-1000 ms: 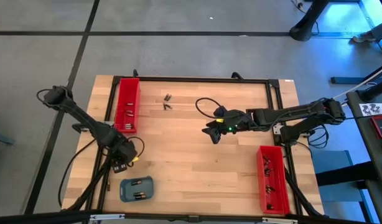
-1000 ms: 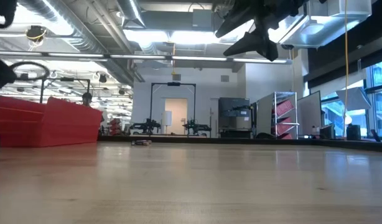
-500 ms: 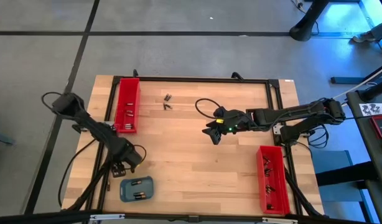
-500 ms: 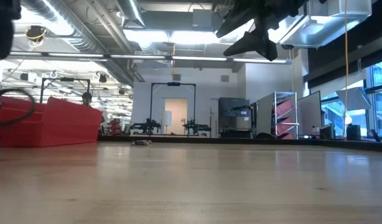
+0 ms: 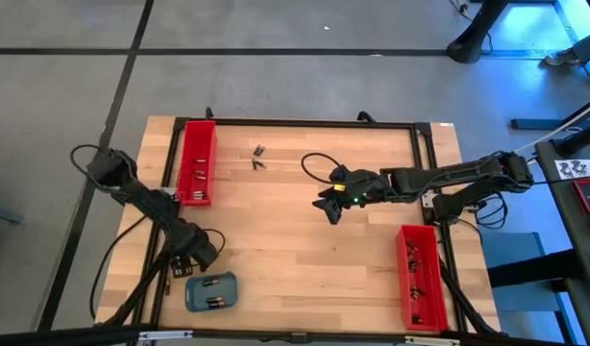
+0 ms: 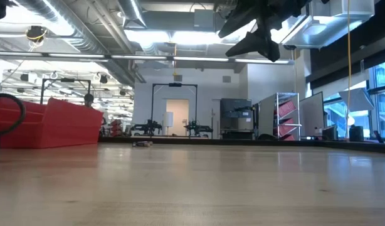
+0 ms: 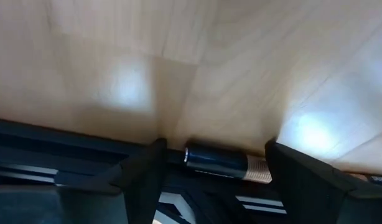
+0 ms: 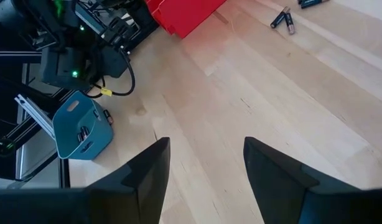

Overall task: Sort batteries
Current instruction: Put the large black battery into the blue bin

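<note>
A pale wooden table (image 5: 305,240) with a dark metal frame is seen from above. Small dark cylindrical batteries (image 5: 258,157) lie loose near the far edge, beside a long red tray (image 5: 196,161); more rest in a rounded blue-grey tray (image 5: 211,292) and in a second red tray (image 5: 420,274).

The left gripper (image 5: 184,266) is angled low over the table's near-left part, just beside the blue-grey tray, its fingers spread. Only the left wrist view shows one battery (image 7: 225,164), dark with a coppery end, lying between the spread fingers (image 7: 144,177).

The right gripper (image 5: 331,210) is held above mid-table, its fingers (image 8: 150,177) apart and nothing seen between them.
</note>
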Robot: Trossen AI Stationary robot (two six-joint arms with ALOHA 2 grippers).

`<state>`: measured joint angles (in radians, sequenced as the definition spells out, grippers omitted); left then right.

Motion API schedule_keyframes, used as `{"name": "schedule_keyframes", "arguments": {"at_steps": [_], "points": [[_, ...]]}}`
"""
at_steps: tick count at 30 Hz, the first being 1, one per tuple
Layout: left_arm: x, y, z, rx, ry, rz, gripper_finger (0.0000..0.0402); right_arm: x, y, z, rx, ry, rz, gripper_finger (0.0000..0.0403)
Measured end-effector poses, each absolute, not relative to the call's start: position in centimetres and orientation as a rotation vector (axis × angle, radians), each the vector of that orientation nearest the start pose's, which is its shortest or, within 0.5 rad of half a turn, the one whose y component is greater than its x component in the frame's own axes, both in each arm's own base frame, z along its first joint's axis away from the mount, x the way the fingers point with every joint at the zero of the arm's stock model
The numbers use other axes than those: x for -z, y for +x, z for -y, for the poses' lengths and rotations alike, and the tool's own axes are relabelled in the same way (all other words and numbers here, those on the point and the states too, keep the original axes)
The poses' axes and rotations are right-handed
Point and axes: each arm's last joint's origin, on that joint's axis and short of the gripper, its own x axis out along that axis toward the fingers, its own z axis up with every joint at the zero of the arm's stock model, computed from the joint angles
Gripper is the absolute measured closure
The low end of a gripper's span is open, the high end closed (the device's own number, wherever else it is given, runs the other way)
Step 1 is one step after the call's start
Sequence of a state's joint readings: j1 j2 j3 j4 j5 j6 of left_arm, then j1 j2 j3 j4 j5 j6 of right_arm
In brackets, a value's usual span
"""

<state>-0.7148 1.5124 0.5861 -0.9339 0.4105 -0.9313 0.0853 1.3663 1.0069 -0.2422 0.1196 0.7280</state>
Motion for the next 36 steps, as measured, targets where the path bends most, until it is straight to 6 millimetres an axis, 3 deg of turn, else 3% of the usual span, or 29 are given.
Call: {"name": "schedule_keyframes", "arguments": {"at_steps": [11,23,29,36], "points": [[-13.4,14.3,13.6,-0.230,-0.353,-1.933,0.0137,-27.7,29.6,-2.2,0.250,0.642,-0.556,0.0198],[-14.7,14.4,14.5,-0.236,-0.341,-1.937,0.0137,-27.7,29.6,-2.1,0.265,0.636,-0.550,0.0198],[-15.5,15.1,15.4,-0.266,-0.513,-1.842,0.0137,-27.7,29.6,-2.1,0.265,0.637,-0.550,0.0198],[-14.3,14.5,15.5,-0.375,-0.636,-1.833,0.0137,-27.7,29.6,-2.1,0.265,0.637,-0.550,0.0198]]}}
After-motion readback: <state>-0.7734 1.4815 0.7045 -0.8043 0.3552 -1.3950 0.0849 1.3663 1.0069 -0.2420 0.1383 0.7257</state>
